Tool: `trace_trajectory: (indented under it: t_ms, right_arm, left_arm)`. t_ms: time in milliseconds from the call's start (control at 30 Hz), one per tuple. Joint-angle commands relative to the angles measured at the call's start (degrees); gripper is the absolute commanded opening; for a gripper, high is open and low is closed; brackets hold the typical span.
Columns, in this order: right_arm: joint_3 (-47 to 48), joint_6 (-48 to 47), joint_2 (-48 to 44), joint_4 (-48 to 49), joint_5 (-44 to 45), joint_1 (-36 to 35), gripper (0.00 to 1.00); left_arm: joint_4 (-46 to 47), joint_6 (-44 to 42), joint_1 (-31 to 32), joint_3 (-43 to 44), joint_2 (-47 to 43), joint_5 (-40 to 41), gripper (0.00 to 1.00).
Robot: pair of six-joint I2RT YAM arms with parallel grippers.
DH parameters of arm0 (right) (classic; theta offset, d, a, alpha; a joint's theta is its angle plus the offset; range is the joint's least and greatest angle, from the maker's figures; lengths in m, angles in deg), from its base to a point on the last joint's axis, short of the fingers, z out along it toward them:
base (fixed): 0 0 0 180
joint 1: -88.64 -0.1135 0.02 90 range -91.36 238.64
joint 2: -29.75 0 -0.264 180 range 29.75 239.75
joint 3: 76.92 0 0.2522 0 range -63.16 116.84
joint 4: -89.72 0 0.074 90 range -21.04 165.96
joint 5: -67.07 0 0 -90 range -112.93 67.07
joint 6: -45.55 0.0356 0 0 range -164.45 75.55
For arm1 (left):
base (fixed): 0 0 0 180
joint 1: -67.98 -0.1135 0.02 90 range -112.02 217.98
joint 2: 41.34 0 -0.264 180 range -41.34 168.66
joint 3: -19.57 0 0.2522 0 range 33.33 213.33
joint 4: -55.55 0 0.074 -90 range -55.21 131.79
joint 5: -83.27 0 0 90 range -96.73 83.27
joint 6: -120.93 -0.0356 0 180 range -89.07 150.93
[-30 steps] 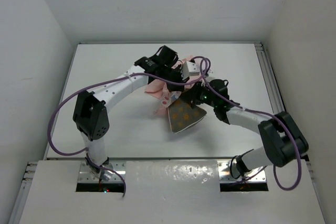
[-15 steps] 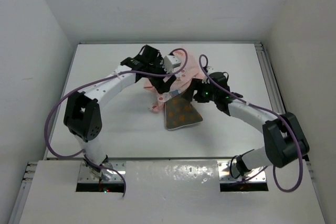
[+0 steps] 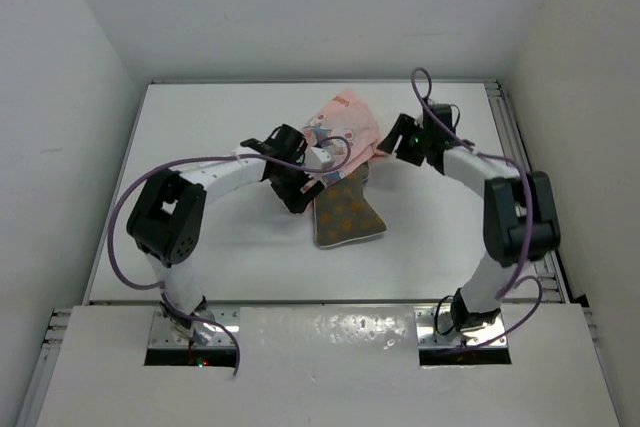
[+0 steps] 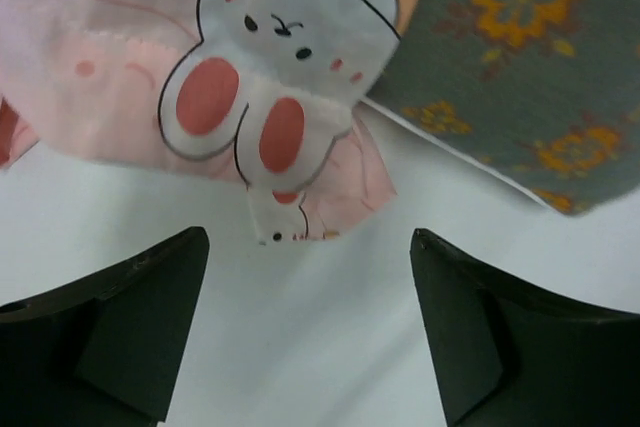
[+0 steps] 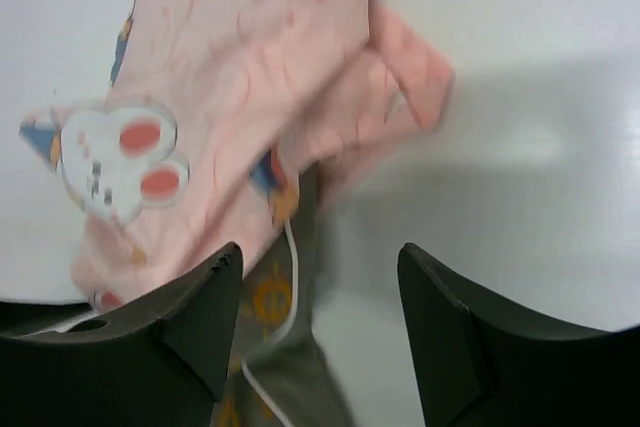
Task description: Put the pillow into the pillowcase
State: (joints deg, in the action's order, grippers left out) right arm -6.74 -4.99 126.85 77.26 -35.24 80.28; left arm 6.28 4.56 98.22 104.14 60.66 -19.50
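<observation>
The olive-brown pillow (image 3: 350, 215) with orange dots lies flat mid-table, its far end covered by the pink rabbit-print pillowcase (image 3: 344, 127). My left gripper (image 3: 303, 190) hovers open just left of the pillow; in its wrist view the pillowcase (image 4: 250, 77) and the pillow (image 4: 520, 57) lie ahead of the empty left gripper (image 4: 308, 237). My right gripper (image 3: 388, 143) stands open beside the pillowcase's right edge. Its wrist view shows the pillowcase (image 5: 240, 77) draped over the pillow (image 5: 275, 347), with the right gripper (image 5: 320, 249) holding nothing.
White table (image 3: 200, 137) with a raised metal rail (image 3: 510, 147) along its right side and white walls close on three sides. Purple cables loop off both arms above the table.
Both grippers have opened and let go; pillow and pillowcase dropped flat onto the table. The right arm swung back toward the right rear, and the left gripper drew back near-left.
</observation>
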Motion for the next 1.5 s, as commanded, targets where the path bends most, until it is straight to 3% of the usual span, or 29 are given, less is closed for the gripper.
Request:
trace_trajectory:
  t_ms: [0,200,233,267,333,367,400,467,533,633,733,933,1133,1233,1333,1400,1433,1467]
  right_arm:
    - [12.53,0.26,9.73,-4.37,3.34,0.19,0.63]
    - [21.35,6.14,21.80,-8.77,5.72,0.19,0.63]
    - [21.53,7.81,23.99,-9.29,5.99,0.19,0.63]
    - [21.54,8.43,24.54,-9.30,5.81,0.19,0.63]
    - [20.84,8.79,25.42,-8.42,4.41,-0.51,0.60]
    - [19.61,8.62,25.16,-8.07,3.80,-0.78,0.45]
    - [18.64,8.44,24.29,-8.07,2.57,-1.39,0.27]
    - [15.14,8.35,22.53,-8.42,1.08,-2.01,0.13]
    - [11.53,8.35,18.33,-8.07,-1.48,-2.45,0.00]
    - [0.57,10.19,9.56,-3.34,-5.51,-1.49,0.00]
    - [-4.21,11.25,2.48,-1.65,-7.81,-1.57,0.00]
    - [-8.26,14.58,-10.60,-1.65,-10.70,-1.93,0.00]
    - [-4.32,18.46,-19.75,-0.42,-12.65,-1.13,0.00]
    - [-2.99,17.85,-21.16,-1.04,-12.82,0.71,0.00]
    - [-3.34,11.37,-20.37,-7.79,-9.75,0.71,0.00]
    - [-3.86,7.23,-19.15,-12.18,-9.05,-0.33,0.19]
    - [-3.95,2.86,-18.97,-13.68,-8.34,-2.34,0.41]
    - [-4.13,0.38,-18.79,-15.26,-7.29,-3.58,0.52]
  left_arm:
    - [4.74,1.06,1.40,1.00,2.94,5.90,0.81]
    - [7.47,3.25,1.40,0.65,7.07,3.82,0.79]
    - [7.47,3.43,1.40,0.91,7.34,2.94,0.74]
    - [7.38,3.43,1.40,1.09,7.60,2.06,0.61]
    - [6.51,2.91,1.40,2.13,7.96,-1.36,0.44]
    - [5.11,2.56,1.23,2.58,7.96,-2.85,0.28]
    - [4.05,1.86,1.05,3.80,7.96,-7.05,0.20]
    - [1.33,1.32,0.70,4.86,7.43,-13.63,0.00]
    - [-0.78,0.27,0.35,5.48,5.94,-17.70,0.00]
    - [-6.38,-3.76,-0.53,6.88,2.61,-30.06,0.00]
    - [-14.04,-7.99,-3.60,11.10,1.54,-40.29,0.00]
    - [-20.04,-9.06,-8.61,19.01,0.66,-45.93,0.00]
    - [-21.89,-5.98,-14.58,27.88,0.31,-54.27,0.00]
    - [-18.56,-3.08,-18.10,28.87,0.05,-50.53,0.00]
    - [-13.64,-3.07,-17.76,19.94,-1.18,-37.74,0.00]
    - [-12.66,-4.47,-15.83,15.87,-0.92,-30.69,0.00]
    - [-13.09,-6.92,-14.43,12.98,-0.66,-28.99,0.00]
    - [-14.75,-8.16,-13.72,11.74,-0.40,-27.93,0.01]
